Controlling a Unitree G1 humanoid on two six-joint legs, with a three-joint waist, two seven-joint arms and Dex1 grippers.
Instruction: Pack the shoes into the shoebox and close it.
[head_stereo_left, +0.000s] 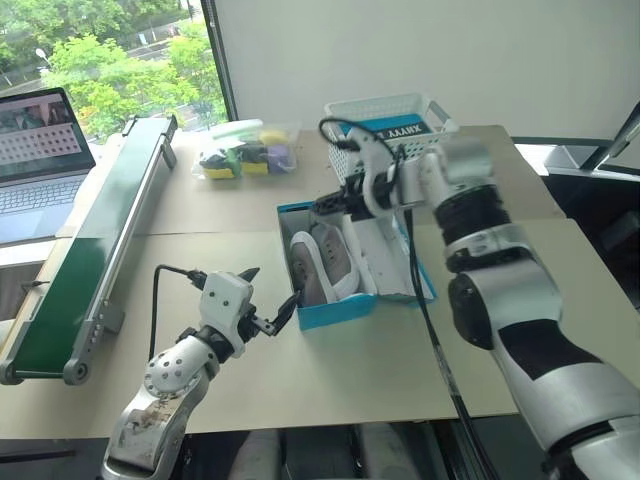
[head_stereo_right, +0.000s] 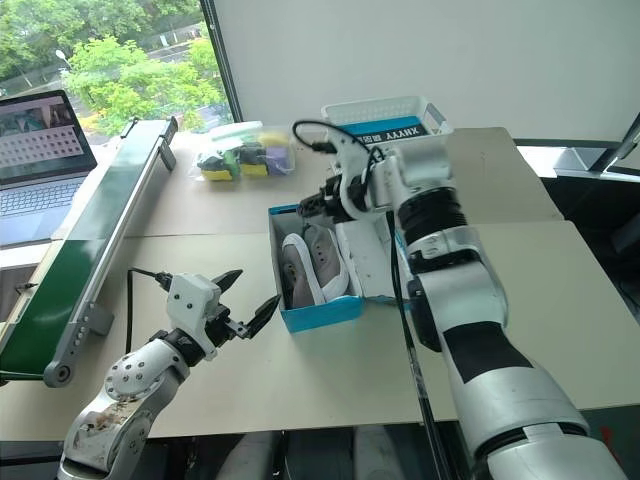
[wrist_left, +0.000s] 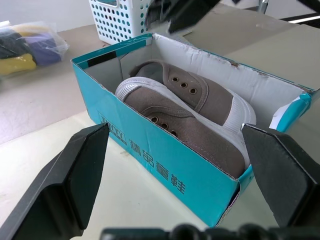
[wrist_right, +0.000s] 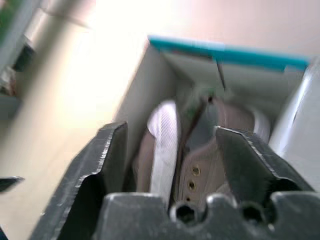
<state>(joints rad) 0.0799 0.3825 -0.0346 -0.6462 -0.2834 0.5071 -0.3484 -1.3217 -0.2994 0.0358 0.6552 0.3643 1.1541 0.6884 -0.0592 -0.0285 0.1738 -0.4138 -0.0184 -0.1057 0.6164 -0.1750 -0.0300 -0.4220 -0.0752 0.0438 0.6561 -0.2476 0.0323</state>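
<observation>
The cyan shoebox (head_stereo_left: 337, 312) stands open in the middle of the table, its lid (head_stereo_left: 398, 262) folded flat to the right. Both taupe shoes (head_stereo_left: 322, 262) lie side by side inside it, seen closer in the left wrist view as shoes (wrist_left: 200, 107) in the box (wrist_left: 150, 150). My right gripper (head_stereo_left: 335, 204) hovers over the box's far end, fingers (wrist_right: 107, 160) apart with nothing between them, above the shoes (wrist_right: 192, 150). My left gripper (head_stereo_left: 272, 288) stands open just off the box's near left corner, holding nothing.
A white lattice basket (head_stereo_left: 385, 115) sits right behind the box. A clear bag of coloured items (head_stereo_left: 245, 155) lies at the back left. A long green conveyor (head_stereo_left: 90, 260) runs along the left side, with a laptop (head_stereo_left: 35, 150) beyond it.
</observation>
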